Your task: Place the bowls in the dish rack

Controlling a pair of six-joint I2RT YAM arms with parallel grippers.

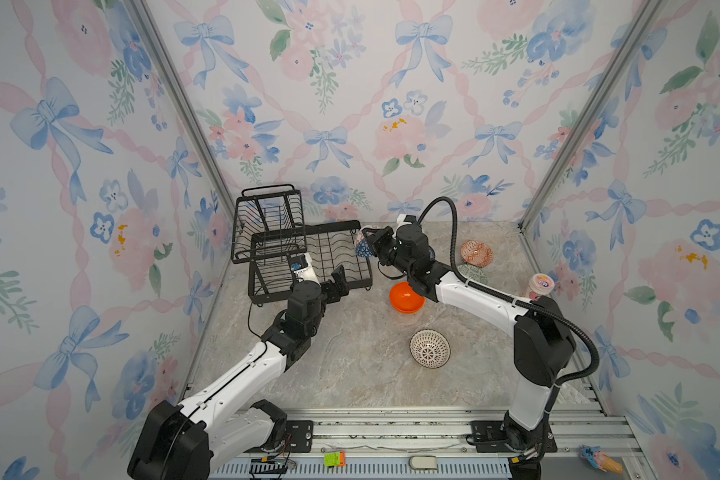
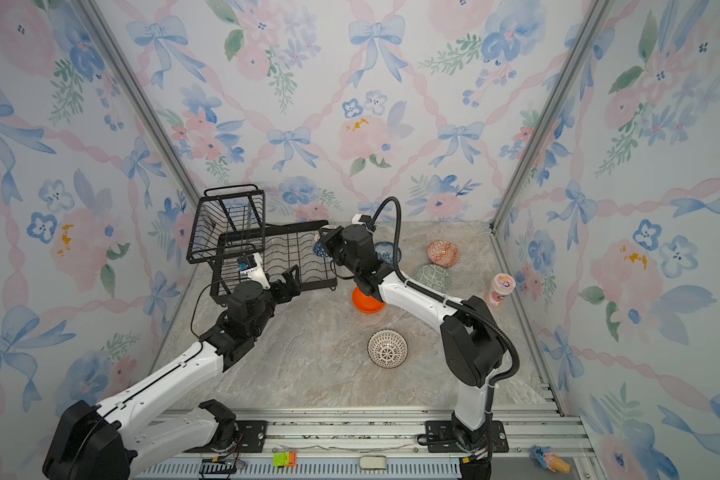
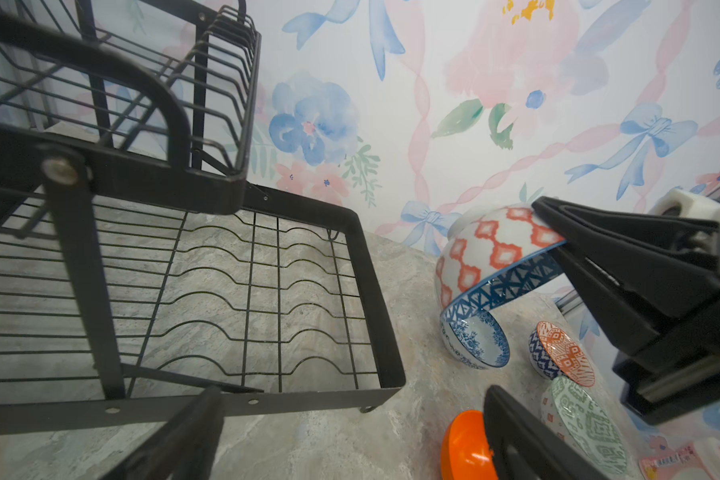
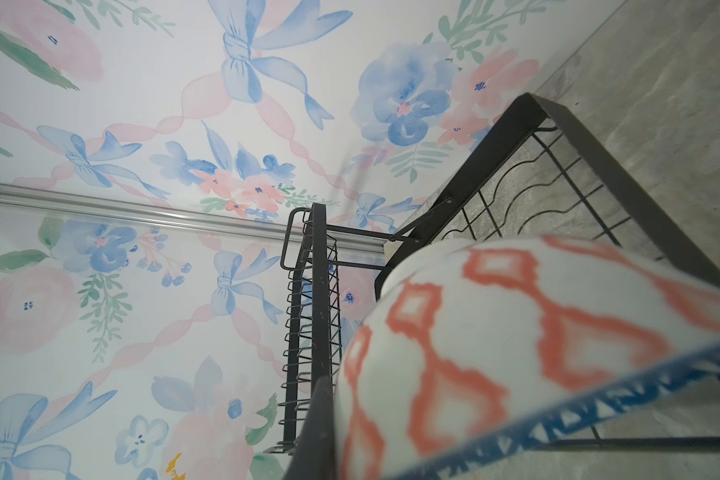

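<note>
The black wire dish rack (image 1: 341,255) stands at the back left with nothing in its lower tray (image 3: 375,299). My right gripper (image 1: 376,243) is shut on the rim of a bowl (image 1: 361,245) with orange diamonds outside and a blue geometric band (image 3: 495,257), held tilted just beyond the tray's right end. This bowl fills the lower right of the right wrist view (image 4: 516,353). My left gripper (image 1: 336,283) is open and empty at the tray's front rail (image 3: 350,440). On the table lie the orange bowl (image 1: 406,297), the radial-lined bowl (image 1: 430,348), the orange-white bowl (image 1: 476,253), the green bowl (image 2: 433,277) and the blue floral bowl (image 2: 387,251).
A tall pink cup (image 1: 541,286) stands by the right wall. The rack's raised upper basket (image 1: 267,220) sits over the tray's left part. The right arm (image 1: 466,291) reaches over the orange and green bowls. Metal rails (image 1: 391,428) run along the front edge.
</note>
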